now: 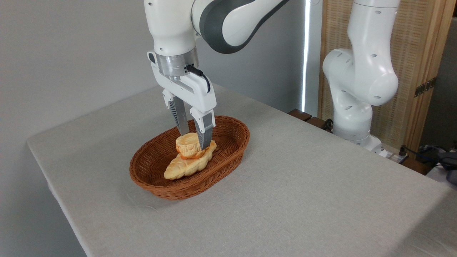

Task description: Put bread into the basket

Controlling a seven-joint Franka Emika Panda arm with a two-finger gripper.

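Note:
The bread (187, 145), a small round golden bun with a scalloped edge, sits between my gripper's (194, 141) two fingers inside the basket (234, 141). The fingers are on both of its sides, but the gripper is open, not shut on it. The bun's underside touches a longer pale braided loaf (185, 167) lying in the basket's middle. The brown oval wicker basket stands on the grey tablecloth, left of the table's centre.
The arm's white base (357, 107) stands at the table's far right edge. Behind it is a wooden and cane screen (421, 53). Cables and dark items (439, 157) lie at the far right. The table's left edge (53, 185) is near the basket.

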